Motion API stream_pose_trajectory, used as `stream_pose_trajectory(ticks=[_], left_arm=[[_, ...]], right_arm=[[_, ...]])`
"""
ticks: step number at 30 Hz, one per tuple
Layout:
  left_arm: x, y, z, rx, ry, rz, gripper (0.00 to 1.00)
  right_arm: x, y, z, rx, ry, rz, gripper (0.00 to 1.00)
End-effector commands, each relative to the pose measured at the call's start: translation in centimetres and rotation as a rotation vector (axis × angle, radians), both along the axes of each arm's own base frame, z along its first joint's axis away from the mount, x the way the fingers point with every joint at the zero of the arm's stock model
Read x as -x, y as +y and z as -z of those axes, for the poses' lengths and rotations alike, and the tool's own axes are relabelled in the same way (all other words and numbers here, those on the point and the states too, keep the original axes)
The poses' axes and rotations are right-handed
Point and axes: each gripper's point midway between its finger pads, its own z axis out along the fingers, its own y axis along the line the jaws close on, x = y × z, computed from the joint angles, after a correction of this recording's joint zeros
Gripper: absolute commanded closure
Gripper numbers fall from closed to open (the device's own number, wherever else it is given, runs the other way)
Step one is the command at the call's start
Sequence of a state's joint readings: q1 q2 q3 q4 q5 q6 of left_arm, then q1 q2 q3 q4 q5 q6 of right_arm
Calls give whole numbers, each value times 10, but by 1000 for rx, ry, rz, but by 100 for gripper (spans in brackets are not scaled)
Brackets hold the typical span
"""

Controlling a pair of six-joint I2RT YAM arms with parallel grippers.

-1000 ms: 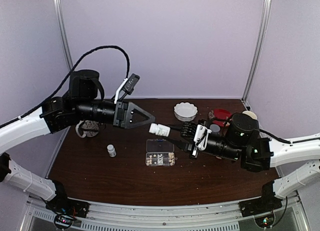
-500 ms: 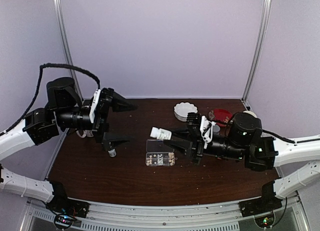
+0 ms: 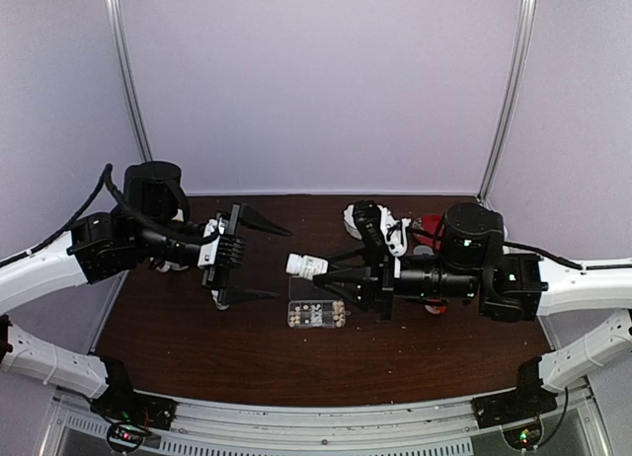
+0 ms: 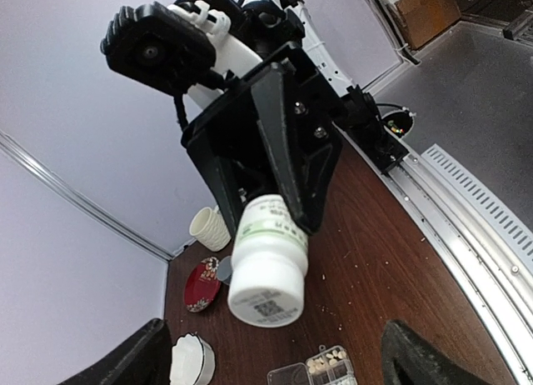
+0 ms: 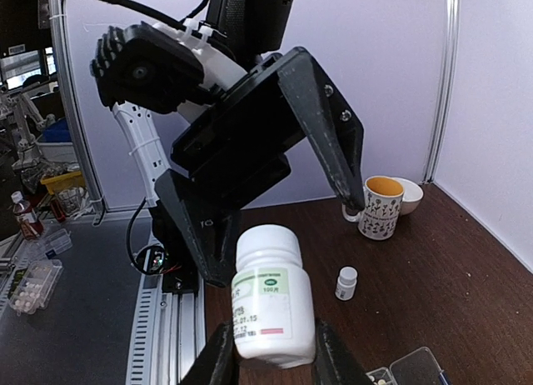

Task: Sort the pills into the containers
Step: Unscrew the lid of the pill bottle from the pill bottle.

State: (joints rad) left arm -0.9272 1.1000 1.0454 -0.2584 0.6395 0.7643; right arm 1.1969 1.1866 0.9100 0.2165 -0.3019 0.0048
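White plastic, smooth and probably light, the bottle [image 3: 306, 266] is clamped round its body in your right gripper [image 3: 318, 275], up off the table [image 3: 197, 347] near the clear organizer box [image 3: 316, 314], where pale pills [image 3: 339, 316] lie in several compartments. Your left gripper [image 3: 279, 263] is spread wide and empty, facing the cap. Expect the tiny pills to roll and scatter, so grip the cap's sides squarely.

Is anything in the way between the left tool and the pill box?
Nothing visible. The open left tool points toward the white bottle held in the right tool; the pill box lies lower, below that bottle, with a clear path to it.
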Motion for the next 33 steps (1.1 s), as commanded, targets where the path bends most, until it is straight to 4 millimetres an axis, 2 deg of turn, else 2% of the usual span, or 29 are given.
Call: stream_pose_trajectory(ticks=[1, 3, 8, 13, 16, 20, 23, 33], left_arm=[[3, -4, -12, 52, -84, 49, 22], [2, -5, -13, 59, -84, 49, 28], [4, -3, -12, 69, -88, 56, 32], [6, -3, -12, 71, -79, 59, 46], [5, -4, -9, 63, -74, 59, 48], [4, -4, -6, 55, -76, 58, 40], [4, -5, -6, 55, -79, 58, 40], [4, -6, -5, 51, -83, 63, 51]], right_arm=[[-3, 3, -7, -19, 42, -3, 100], [-4, 5, -5, -19, 48, -8, 100], [-5, 12, -1, -20, 68, -17, 100], [-5, 15, -4, -38, 79, -27, 100], [-6, 15, -4, -39, 83, -26, 100], [-9, 14, -5, -44, 84, -10, 100], [-8, 13, -6, -49, 84, -9, 100], [-9, 13, -6, -55, 79, -10, 100]])
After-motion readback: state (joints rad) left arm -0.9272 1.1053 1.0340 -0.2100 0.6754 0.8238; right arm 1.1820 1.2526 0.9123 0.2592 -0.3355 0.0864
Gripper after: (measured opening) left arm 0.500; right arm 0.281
